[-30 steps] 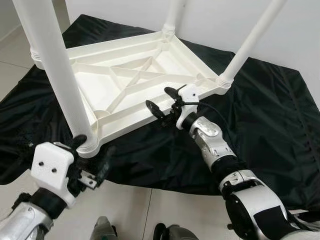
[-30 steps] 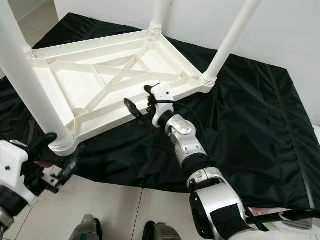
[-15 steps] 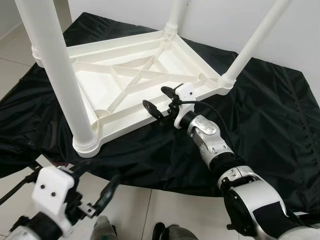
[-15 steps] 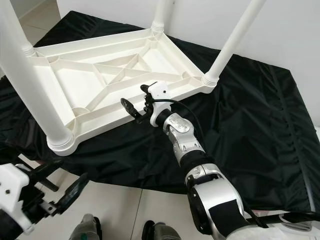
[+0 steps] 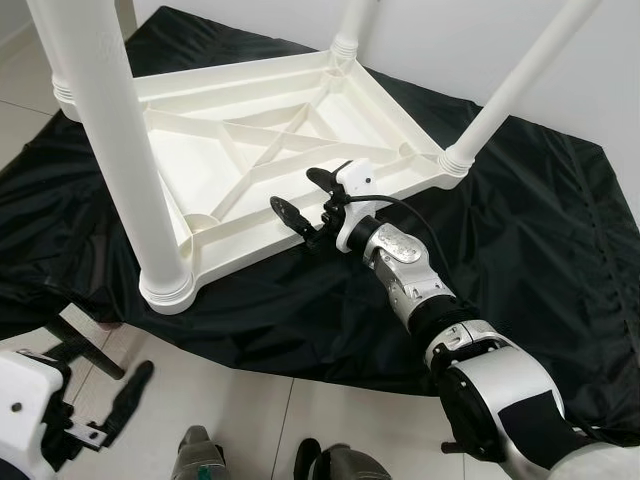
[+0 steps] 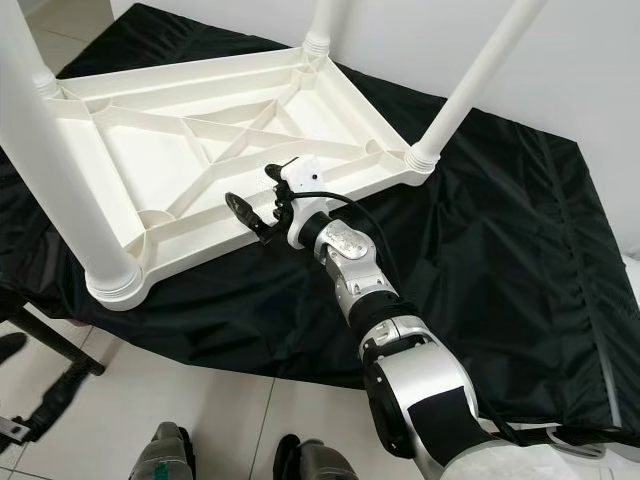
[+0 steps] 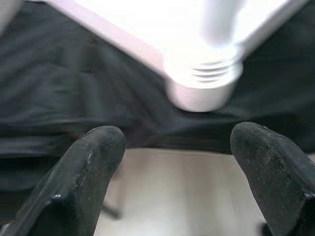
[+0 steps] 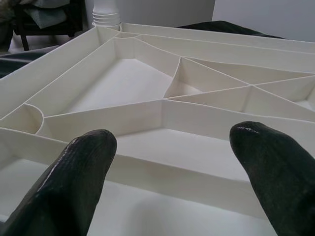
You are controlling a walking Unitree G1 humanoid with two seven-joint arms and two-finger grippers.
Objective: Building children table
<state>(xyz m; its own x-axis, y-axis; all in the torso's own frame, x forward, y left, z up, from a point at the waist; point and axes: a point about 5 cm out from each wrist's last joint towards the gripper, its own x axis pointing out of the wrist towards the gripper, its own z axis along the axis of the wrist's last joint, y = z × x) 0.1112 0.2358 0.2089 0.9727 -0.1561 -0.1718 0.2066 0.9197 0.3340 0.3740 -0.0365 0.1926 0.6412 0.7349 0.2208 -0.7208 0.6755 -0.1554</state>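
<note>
The table (image 5: 270,165) lies upside down on a black cloth (image 5: 520,250) spread over a work table, its ribbed underside facing up and four white legs (image 5: 120,150) standing from the corner sockets. All four look seated, so my judgement is that the step in hand is to take hold of the frame and turn the table onto its feet.

The right gripper (image 5: 305,200) hovers at the near long rim, about 5 o'clock from the table's middle, fingers spread and grasping nothing; its wrist view looks across the rim and ribs. The left gripper (image 5: 110,415) is high over the tiles at 7 o'clock, apart from the near corner leg, also released and empty; its wrist view faces that leg's threaded socket (image 7: 204,78).

To do this well:
- Close the right gripper on the rim wall itself, not on a thin inner rib, which may flex.
- Bring the left gripper up to the near leg close to its socket, where leverage on the thread is smallest.
- Lift both sides evenly and roll the table toward 12 o'clock, away from the robot.
- Watch the cloth: it is slick and wrinkled, so the far rim may slide rather than pivot.
</note>
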